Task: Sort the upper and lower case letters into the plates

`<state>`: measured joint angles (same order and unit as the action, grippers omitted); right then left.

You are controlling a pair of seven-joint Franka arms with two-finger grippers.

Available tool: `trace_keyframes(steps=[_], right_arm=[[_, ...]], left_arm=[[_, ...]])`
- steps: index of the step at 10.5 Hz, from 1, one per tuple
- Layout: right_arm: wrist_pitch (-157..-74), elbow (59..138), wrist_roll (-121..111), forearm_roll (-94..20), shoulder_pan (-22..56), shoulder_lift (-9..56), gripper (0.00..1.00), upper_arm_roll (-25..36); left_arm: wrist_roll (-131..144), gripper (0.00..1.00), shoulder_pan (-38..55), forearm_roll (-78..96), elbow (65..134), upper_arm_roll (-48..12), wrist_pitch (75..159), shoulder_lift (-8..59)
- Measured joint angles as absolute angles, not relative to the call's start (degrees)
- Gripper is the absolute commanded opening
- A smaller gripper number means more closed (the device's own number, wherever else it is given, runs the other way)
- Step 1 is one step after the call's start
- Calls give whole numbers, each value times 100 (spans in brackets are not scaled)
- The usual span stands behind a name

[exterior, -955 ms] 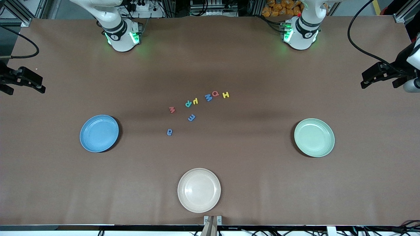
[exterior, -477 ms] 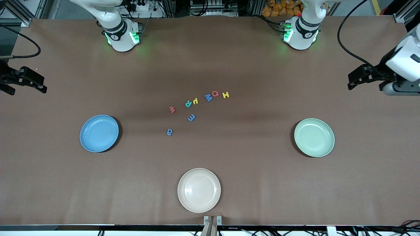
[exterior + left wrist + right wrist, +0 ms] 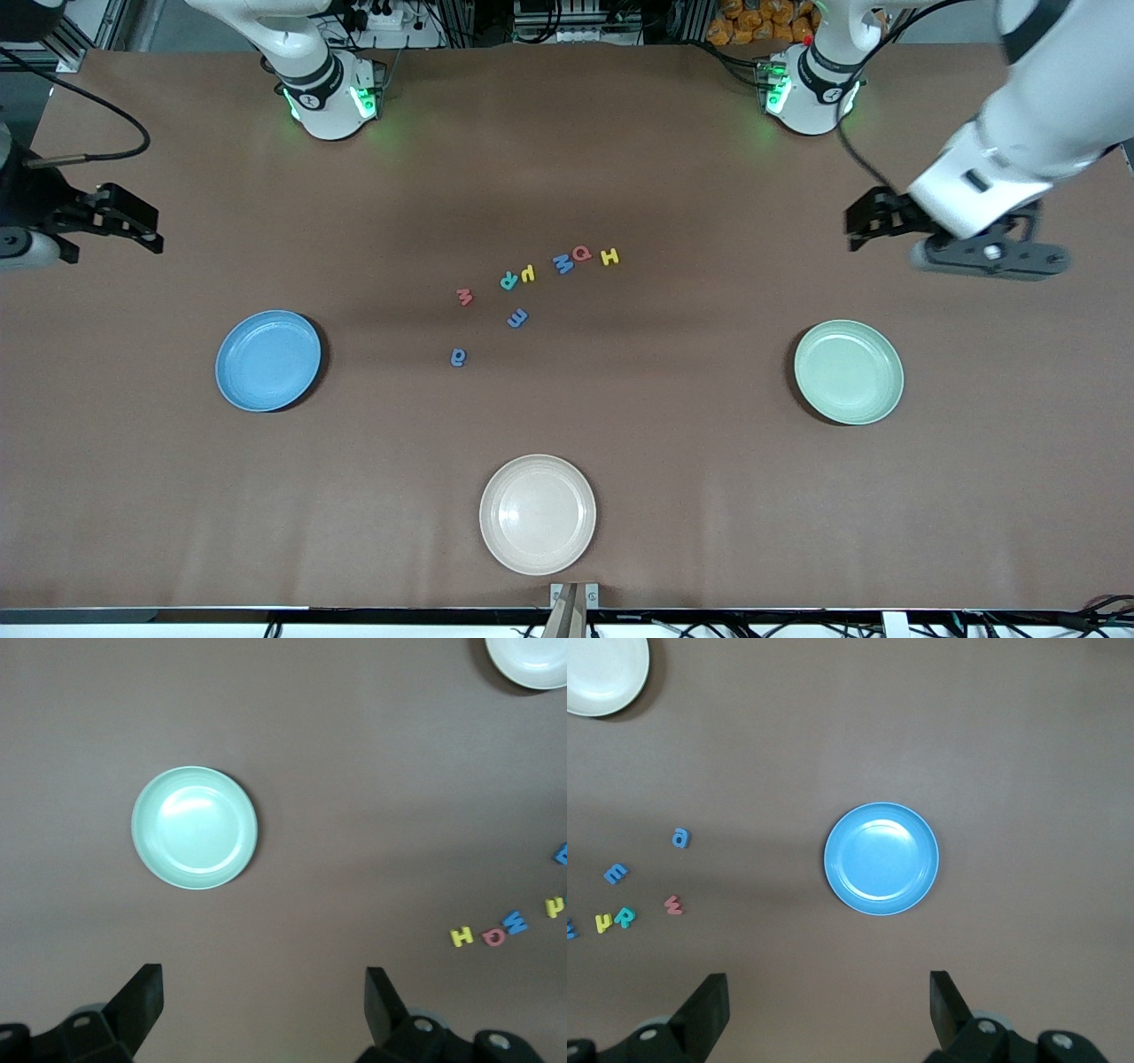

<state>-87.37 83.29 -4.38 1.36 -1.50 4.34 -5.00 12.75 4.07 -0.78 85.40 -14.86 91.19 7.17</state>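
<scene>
Nearest the front camera lies one cream plate [image 3: 538,514]; farther back sit two task plates, the blue plate [image 3: 268,360] toward the right arm's end and the green plate [image 3: 849,371] toward the left arm's. Between them eight letters [image 3: 517,317] trail from a blue one toward a yellow H [image 3: 609,257], the row slanting toward the left arm's base. The left gripper [image 3: 864,222] hangs spread and empty above bare table just past the green plate; the right gripper [image 3: 133,226], also spread and empty, hangs above bare table past the blue plate.

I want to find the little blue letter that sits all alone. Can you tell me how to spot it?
Start at the blue plate toward the right arm's end of the table, then look toward the table's middle, where the toy letters lie. The lone blue letter is nearer the front camera than all the others, apart from them. Its nearest neighbour, a red letter, lies farther from the camera.
</scene>
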Motion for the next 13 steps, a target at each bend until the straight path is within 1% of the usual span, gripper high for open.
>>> trace_keyframes(steps=[2,5,7,10,13], right_arm=[[-8731,8351,-438,136,2,576,100,-505],[-8756,8373,-439,154,321,1047,100,-510],[-8868,8371,-439,158,369,1266,100,-508],[-9278,8377,-438,141,417,1713,100,-509],[-9451,8377,-405,109,587,2084,100,-510]], left_arm=[[2234,100,927,-69,8561,-1499,9436,1067],[3500,100,1771,-68,8561,-1509,10072,1704],[4249,100,2206,-68,8559,-1508,10432,2130],[5211,100,2726,-75,8560,-1502,10884,2695],[5568,100,2890,-128,8734,-1485,10961,2915]])
